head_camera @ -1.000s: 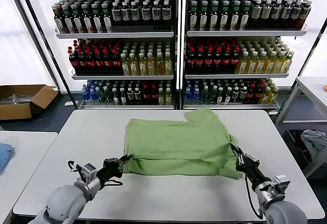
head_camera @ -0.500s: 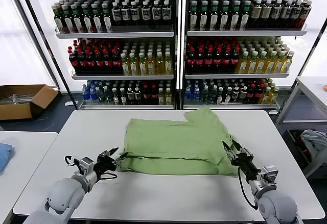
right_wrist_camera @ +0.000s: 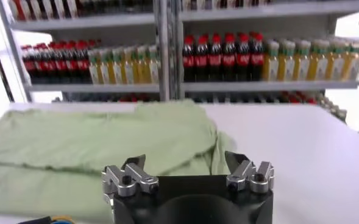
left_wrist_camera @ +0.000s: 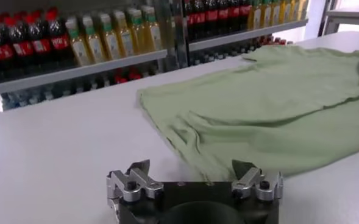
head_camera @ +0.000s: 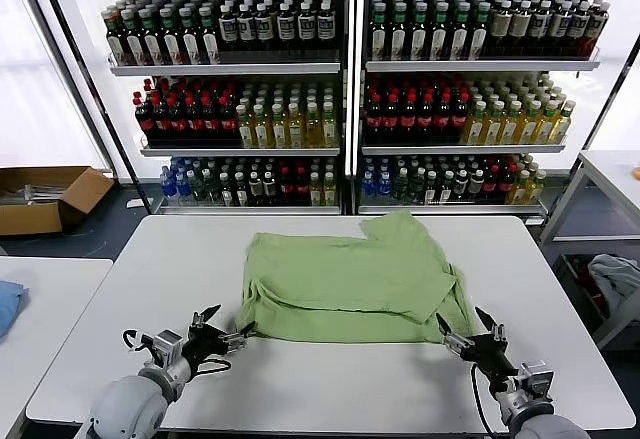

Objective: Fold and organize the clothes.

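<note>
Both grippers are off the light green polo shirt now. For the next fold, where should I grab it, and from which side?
Probably pinch the light green polo shirt at its two near corners, coming low from the robot's side. That folded near hem lies fairly straight along the white table, and the open left gripper and right gripper sit just short of those corners.

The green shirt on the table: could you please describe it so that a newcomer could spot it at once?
In front of the shelves of bottles stands a white table, and the shirt lies folded flat at its middle. The left hand and the right hand hover open just off its near corners. It is the only cloth on that table, and light green.
</note>
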Tool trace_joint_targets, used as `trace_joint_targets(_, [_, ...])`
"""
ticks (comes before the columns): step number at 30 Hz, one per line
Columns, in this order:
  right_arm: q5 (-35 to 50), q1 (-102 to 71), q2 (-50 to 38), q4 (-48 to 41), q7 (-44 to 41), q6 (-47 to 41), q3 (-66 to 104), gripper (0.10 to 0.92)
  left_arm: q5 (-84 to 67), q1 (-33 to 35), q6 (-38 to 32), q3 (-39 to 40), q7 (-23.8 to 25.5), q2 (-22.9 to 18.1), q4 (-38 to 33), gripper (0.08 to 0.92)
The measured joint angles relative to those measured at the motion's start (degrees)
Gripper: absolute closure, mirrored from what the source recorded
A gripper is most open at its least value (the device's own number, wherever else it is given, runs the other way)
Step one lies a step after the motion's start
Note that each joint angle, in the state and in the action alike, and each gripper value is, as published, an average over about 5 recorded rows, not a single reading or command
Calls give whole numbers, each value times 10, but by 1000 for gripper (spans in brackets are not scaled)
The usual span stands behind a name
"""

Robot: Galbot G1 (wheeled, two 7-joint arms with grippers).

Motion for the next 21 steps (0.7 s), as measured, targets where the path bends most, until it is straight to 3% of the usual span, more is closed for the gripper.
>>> trace_joint_targets(4, [5, -6, 2, -7, 4, -5, -3, 476, -1, 3, 2, 3, -3, -6, 4, 209])
trace_joint_targets(17, [17, -18, -2, -17, 7, -2, 3, 854, -5, 11, -3, 1, -4, -10, 10, 580])
trace_joint_targets(21, [20, -21, -1, -16, 8, -3, 2, 911, -5, 15, -5, 2, -5, -11, 10, 693])
